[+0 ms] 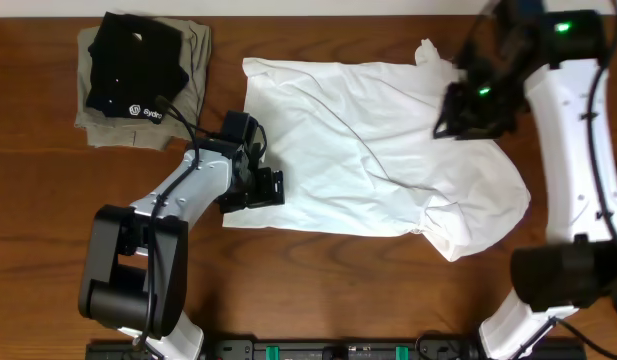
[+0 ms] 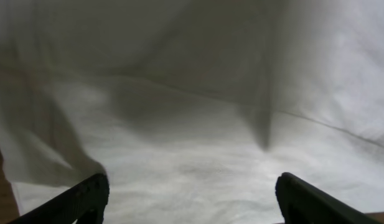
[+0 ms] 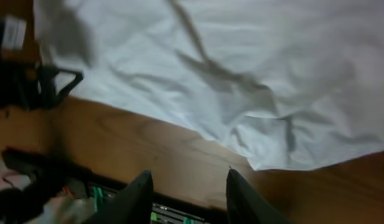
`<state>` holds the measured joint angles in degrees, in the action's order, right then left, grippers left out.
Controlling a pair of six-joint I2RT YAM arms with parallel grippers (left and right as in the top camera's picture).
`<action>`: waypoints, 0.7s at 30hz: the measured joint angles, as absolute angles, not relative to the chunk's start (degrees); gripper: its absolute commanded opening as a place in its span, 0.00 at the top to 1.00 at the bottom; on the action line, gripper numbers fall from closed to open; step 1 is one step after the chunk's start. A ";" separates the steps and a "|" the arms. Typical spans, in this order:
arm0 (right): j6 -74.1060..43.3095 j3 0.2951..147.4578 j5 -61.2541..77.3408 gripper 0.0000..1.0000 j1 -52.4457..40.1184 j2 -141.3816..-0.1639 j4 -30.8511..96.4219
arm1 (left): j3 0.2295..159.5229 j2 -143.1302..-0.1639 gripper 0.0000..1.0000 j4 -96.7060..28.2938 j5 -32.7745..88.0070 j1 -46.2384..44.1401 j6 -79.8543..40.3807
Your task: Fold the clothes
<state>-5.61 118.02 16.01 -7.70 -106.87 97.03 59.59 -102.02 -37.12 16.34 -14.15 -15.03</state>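
Overhead: the white T-shirt (image 1: 378, 150) lies spread and creased across the centre of the table (image 1: 318, 290), one corner bunched at lower right. The left gripper (image 1: 268, 188) sits at the shirt's left edge, the right gripper (image 1: 466, 110) over its upper right. With so many ridges in the cloth, a pinch there would likely take several layers or drag the hem, leaving a lopsided fold. At upper left a folded black shirt (image 1: 128, 60) rests on a khaki garment (image 1: 193, 60); its small white logo has lettering too small to read with confidence

Left wrist: the left gripper (image 2: 192, 183) has its jaws wide apart at the bottom corners, nothing between them, and the T-shirt (image 2: 198, 93) fills the frame. Closing on flat cloth could slip off or gather only a crease

Right wrist: the right gripper (image 3: 188, 177) is parted and empty above bare table (image 3: 148, 143), with the T-shirt (image 3: 241, 50) across the top. A grab from here may miss the edge. A white tag (image 3: 13, 31) at upper left is unreadable
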 measured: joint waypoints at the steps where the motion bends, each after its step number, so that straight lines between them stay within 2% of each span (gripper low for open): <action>1: -6.37 117.08 14.83 0.61 -9.91 -105.82 96.97 | 59.59 -102.02 0.05 -37.12 16.34 -14.15 -15.05; 2: -7.51 115.83 13.61 0.59 -12.36 -104.53 97.03 | 59.59 -102.02 0.02 -37.06 16.34 -14.15 -15.14; 8: -17.74 104.31 6.59 0.52 -22.81 -93.56 96.86 | 59.57 -102.02 0.02 -37.01 16.34 -14.15 -15.20; 11: -24.77 94.21 3.86 0.36 -26.17 -85.69 96.40 | 59.55 -102.02 0.02 -36.53 16.25 -14.15 -15.22; 14: -31.68 83.53 2.02 0.27 -27.70 -78.83 92.99 | 59.48 -102.02 0.02 -36.03 16.36 -14.15 -15.57; 16: -35.81 76.20 1.52 0.14 -27.83 -74.72 89.10 | 59.48 -102.02 0.02 -35.73 16.36 -14.15 -16.01; 21: -43.53 62.41 1.67 0.12 -27.83 -67.16 78.46 | 59.48 -102.02 0.02 -35.48 16.29 -14.15 -17.41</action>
<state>-43.53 62.41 1.67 -27.83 -67.16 78.46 59.48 -102.02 -35.48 16.29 -14.15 -17.41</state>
